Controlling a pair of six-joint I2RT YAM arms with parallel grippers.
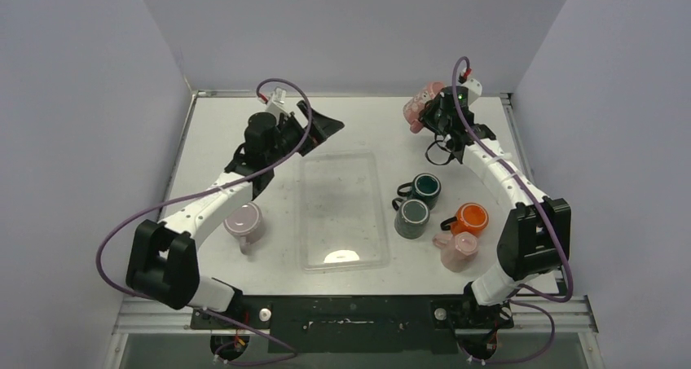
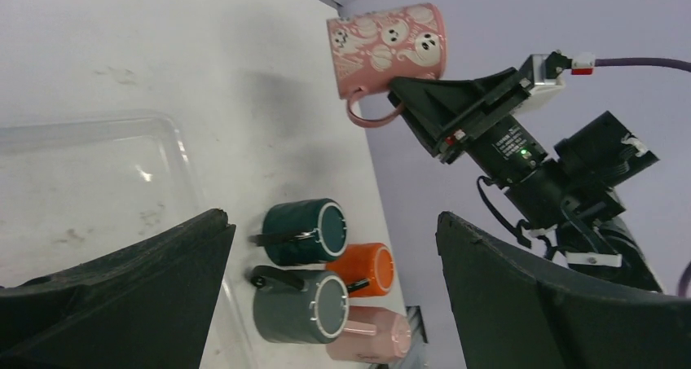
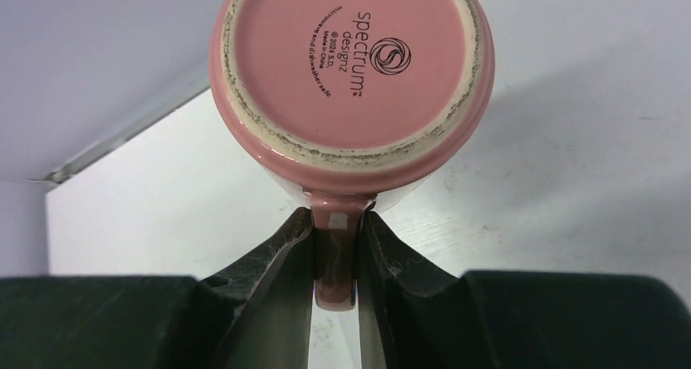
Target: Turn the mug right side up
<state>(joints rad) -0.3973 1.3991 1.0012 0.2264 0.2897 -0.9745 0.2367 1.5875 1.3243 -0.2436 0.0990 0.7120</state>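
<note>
Both jaws of the right gripper (image 3: 336, 222) pinch the handle (image 3: 334, 283) of the mug (image 3: 350, 68), holding it aloft over the far right corner of the table (image 1: 367, 129), so bring the left gripper over to take the mug, then open the right gripper; the left gripper (image 1: 324, 127) hangs wide open, empty.

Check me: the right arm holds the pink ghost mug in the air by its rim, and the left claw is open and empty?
Not the rim: the right gripper pinches the pink ghost mug by its handle, as the right wrist view shows. The left gripper is indeed open and empty.
</note>
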